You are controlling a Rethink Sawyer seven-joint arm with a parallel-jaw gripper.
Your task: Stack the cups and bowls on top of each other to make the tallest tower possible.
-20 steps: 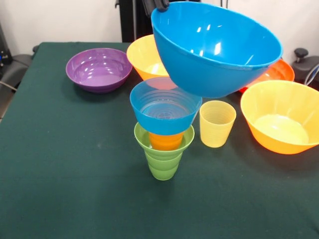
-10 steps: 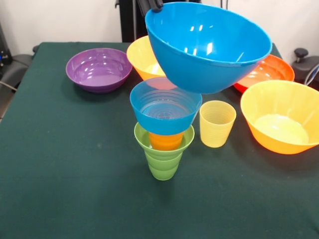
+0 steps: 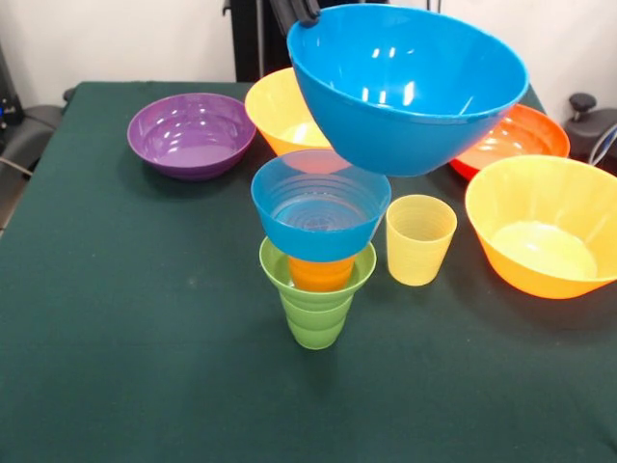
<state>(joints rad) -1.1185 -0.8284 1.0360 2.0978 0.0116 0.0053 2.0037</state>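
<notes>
**Medium blue bowl held in the air above the 3-piece tower**

We see the gripper [image 3: 301,12] at the top edge, its dark jaws closed on the rim of the medium glossy blue plastic bowl [image 3: 410,92]. That bowl hangs clear of the counter [image 3: 125,338], tilted so its opening faces us and upward. Its underside sits just above and to the right of the tower [image 3: 318,256], and we cannot tell whether the 2 touch.

The tower has 3 pieces. The green ribbed plastic cup [image 3: 315,307] stands upright on the dark green counter as the base. The orange ribbed cup [image 3: 320,272] is nested inside it, and the small translucent blue bowl [image 3: 319,205] rests on top, upright.

Just right of the tower the pale yellow ribbed cup [image 3: 419,238] stands alone on the counter. Further back on the left is the glossy purple bowl [image 3: 191,133]. We count 2 big orange bowls: one behind the tower [image 3: 278,111], partly hidden by the held bowl, and one at the right edge [image 3: 545,236]. The red-orange bowl [image 3: 525,137] lies behind that one, also partly covered by the blue bowl.
</notes>
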